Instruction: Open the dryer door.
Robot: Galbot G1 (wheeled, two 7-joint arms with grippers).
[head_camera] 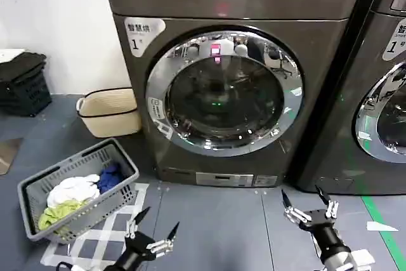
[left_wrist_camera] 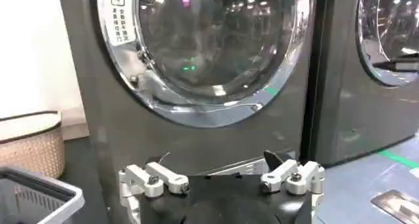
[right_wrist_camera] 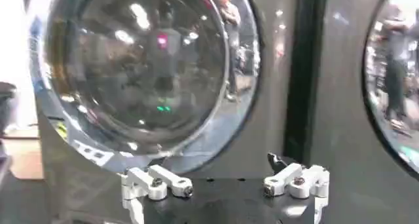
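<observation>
At the far centre of the scene the dryer door (head_camera: 223, 92) sat closed, flush on the machine front, chrome ring around dark glass, small pink reflection near the top of the door. Both arms were low and near, well apart from it. Left gripper (head_camera: 155, 228) near-left, by the laundry basket (head_camera: 35, 185), fingers spread wide, holding nothing. Right gripper (head_camera: 309, 202) near-right, also spread wide and empty, roughly below the door's right edge and the gap to the second machine (head_camera: 387, 93).

Key relation: the door lay up and far from both grippers. The white label on the ring's left side, with what looked like the hinge there, suggested the opening edge was on the right. Judged so, the right gripper was the nearer arm to that edge; it would need to rise and go forward, slightly left. No handle was clear on the rim, so the grab point couldn't be told.

Left wrist view had the door (left_wrist_camera: 209, 42) above its fingers (left_wrist_camera: 154, 178); right wrist view likewise, door (right_wrist_camera: 141, 68) ahead and above the fingers (right_wrist_camera: 294, 177). A beige basket (head_camera: 109, 111) stood left of the dryer, out of the swing path if the door hinges left.
</observation>
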